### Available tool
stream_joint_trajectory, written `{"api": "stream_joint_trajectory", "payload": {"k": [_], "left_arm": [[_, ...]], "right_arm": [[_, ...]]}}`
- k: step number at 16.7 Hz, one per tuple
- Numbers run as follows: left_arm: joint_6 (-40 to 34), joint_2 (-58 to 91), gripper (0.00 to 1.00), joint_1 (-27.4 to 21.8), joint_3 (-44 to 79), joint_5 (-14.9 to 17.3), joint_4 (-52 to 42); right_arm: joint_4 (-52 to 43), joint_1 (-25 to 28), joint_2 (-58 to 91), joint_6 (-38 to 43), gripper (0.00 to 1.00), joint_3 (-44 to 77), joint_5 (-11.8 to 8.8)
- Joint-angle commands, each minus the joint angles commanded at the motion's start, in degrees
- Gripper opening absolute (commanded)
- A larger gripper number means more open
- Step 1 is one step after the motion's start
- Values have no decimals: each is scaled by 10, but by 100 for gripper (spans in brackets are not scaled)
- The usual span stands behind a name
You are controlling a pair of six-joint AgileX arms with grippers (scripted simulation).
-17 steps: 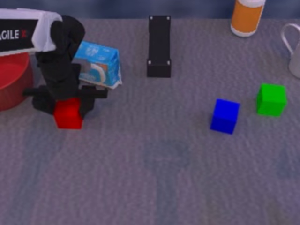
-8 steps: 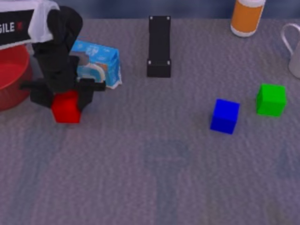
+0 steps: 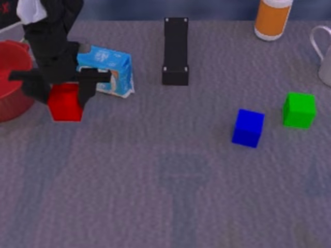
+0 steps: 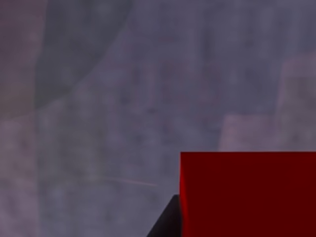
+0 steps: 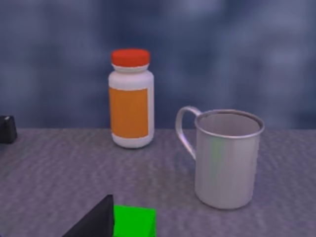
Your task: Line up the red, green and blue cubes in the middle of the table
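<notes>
My left gripper point(image 3: 61, 94) is shut on the red cube point(image 3: 64, 103) at the left of the table point(image 3: 165, 196), held above the cloth beside the red pot. In the left wrist view the red cube point(image 4: 247, 195) fills the corner beside one dark fingertip point(image 4: 168, 222). The blue cube point(image 3: 248, 128) and the green cube point(image 3: 299, 109) rest right of centre, a small gap apart. My right arm is outside the top view. Its wrist view shows one dark fingertip point(image 5: 98, 222) set wide to one side, with the green cube point(image 5: 134, 222) right beside it at the bottom edge.
A red pot point(image 3: 13, 88) stands at the left edge, with a blue-and-white carton point(image 3: 111, 70) right of the held cube. A black block point(image 3: 176, 51) lies at back centre. At back right are an orange-labelled bottle point(image 3: 272, 19) and a metal mug point(image 3: 323, 51).
My left gripper has carried the red cube up off the cloth, drifting left and toward the back. The blue and green cubes have not moved.
</notes>
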Motion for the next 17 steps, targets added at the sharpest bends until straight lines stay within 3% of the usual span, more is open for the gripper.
{"api": "stream_joint_trajectory", "payload": {"k": [4,13,17], "left_arm": [[-22,-8,0,-25,-11,-1,1],[-242,-100,0,-218,-109,-6,4],[-253,-108,0,-229,-116,-7,6]], "right_arm": [[0,0,0,0,100,0,0],[0,0,0,0,100,0,0],[0,0,0,0,100,0,0]]}}
